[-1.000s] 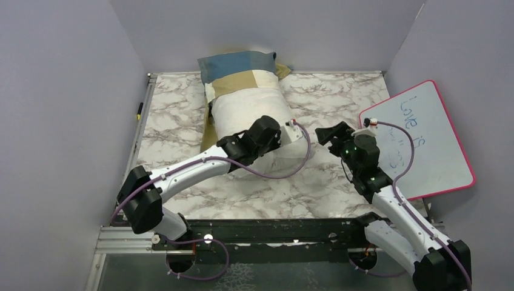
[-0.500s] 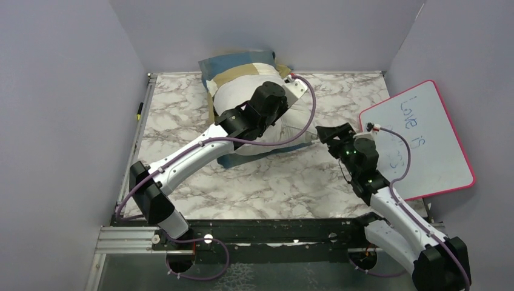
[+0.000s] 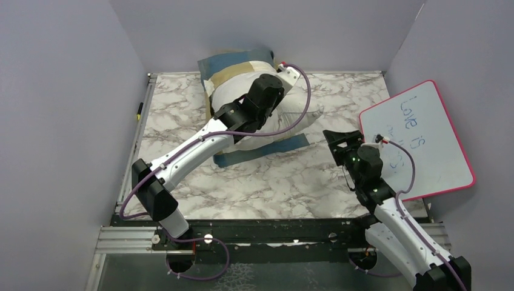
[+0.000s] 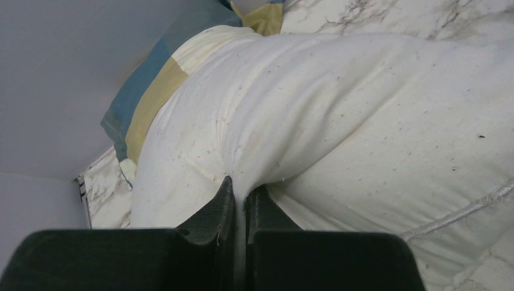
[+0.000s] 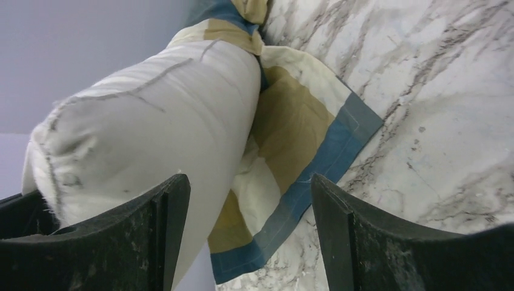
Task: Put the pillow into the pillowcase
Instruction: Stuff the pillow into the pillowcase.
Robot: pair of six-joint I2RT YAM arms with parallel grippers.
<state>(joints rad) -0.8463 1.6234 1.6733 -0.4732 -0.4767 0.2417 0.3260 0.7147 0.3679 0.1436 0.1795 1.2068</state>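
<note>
The pillow (image 3: 285, 121) lies at the far left-centre of the marble table (image 3: 273, 182). Its far end is tucked into the pillowcase (image 3: 233, 60), which is bunched up against the back wall (image 3: 267, 24). The near end of the pillow sticks out bare and plump. Under that bare end a flap of the pillowcase is spread flat on the table, its blue border showing along the near side. The left arm reaches across the top of the pillow, and in its wrist view the left pincer (image 4: 239, 194) is pressed together on a ridge of the off-white fabric, which puckers up between the two dark fingers (image 4: 212, 212). The right pincer (image 3: 336, 142) hangs over the table just right of the pillow's near corner, with its fingers spread wide and nothing between them. Its own camera looks along the pillow's seam end and the tan, cream and blue blocks of the flap. Whether its left finger touches the pillow cannot be told. A pink-rimmed whiteboard (image 3: 424, 139) with blue handwriting leans at the right side.
</note>
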